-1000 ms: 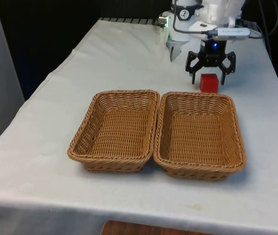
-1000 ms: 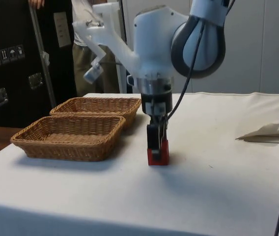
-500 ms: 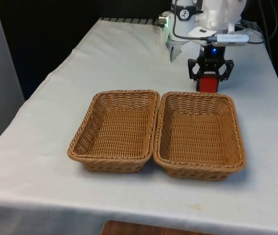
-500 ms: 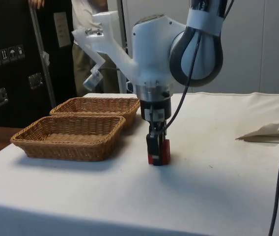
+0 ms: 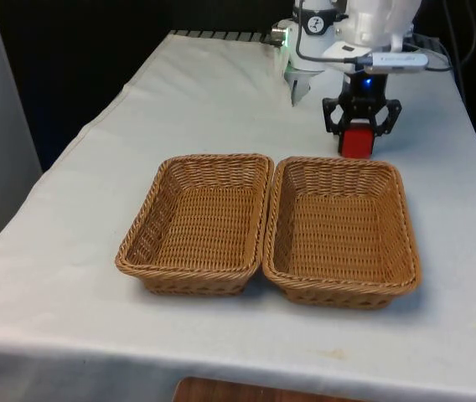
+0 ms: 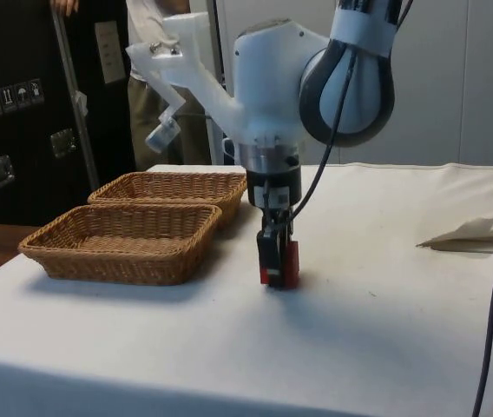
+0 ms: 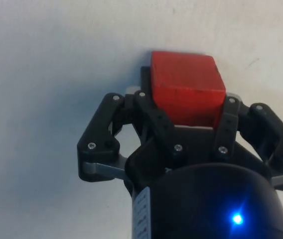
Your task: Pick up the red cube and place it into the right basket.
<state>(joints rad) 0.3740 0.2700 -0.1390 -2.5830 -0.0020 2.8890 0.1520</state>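
Behind the right basket (image 5: pixel 340 222), just off its far rim, red cube (image 5: pixel 356 141) sits clamped between the jaws of the gripper (image 5: pixel 358 134). Jaws clenched on the cube's two opposite faces; wrist view confirms fingers (image 7: pixel 146 117) pressed against both sides of the cube (image 7: pixel 186 92). Side view puts the cube (image 6: pixel 290 265) at or barely off the surface (image 6: pixel 377 347), with the gripper (image 6: pixel 277 261) pointing straight down; can't tell for sure if there's a gap underneath.

Step in hand, as I judge it: lift just starting, transfer to basket not yet done. Second basket (image 5: pixel 198 223) sits touching the right basket on the front view's left, empty, not the target.

To do it well: raise straight up first so the cube's bottom clears the right basket's far rim, which is very near. Moving sideways too early risks catching the wicker wall and tipping or shoving the basket. Hold grip pressure steady; cube is held low on its sides, so a bump could twist it. Then carry over the right basket's middle, well away from the shared edge with the second basket, lower close to the woven floor and release so it doesn't bounce out.

Person (image 6: pixel 155 69) stands behind the baskets in side view, not involved.
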